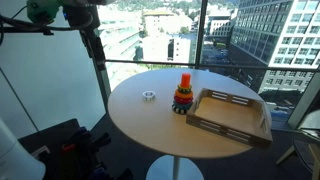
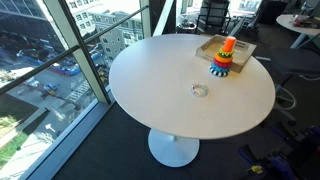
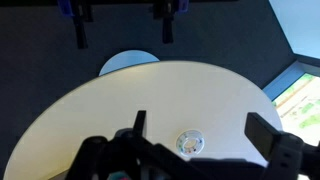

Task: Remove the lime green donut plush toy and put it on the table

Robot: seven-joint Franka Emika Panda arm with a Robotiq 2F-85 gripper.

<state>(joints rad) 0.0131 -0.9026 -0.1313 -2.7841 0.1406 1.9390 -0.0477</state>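
A stacking toy (image 1: 183, 97) stands on the round white table (image 1: 150, 120), next to the wooden tray; it also shows in an exterior view (image 2: 224, 58). Under its orange top I see a yellow-green band (image 1: 183, 99), which looks like the lime green donut plush toy. It is too small to be sure. My gripper (image 1: 93, 45) hangs high above the table, well away from the stack. In the wrist view the gripper (image 3: 200, 128) is open and empty, above a small white ring (image 3: 189, 143). The stack is almost out of the wrist view.
A wooden tray (image 1: 229, 116) with raised sides lies beside the stack and reaches the table edge. The small white ring (image 1: 148, 96) lies alone on the table (image 2: 199, 91). Glass window walls stand close behind the table. Office chairs stand beyond it (image 2: 213, 14).
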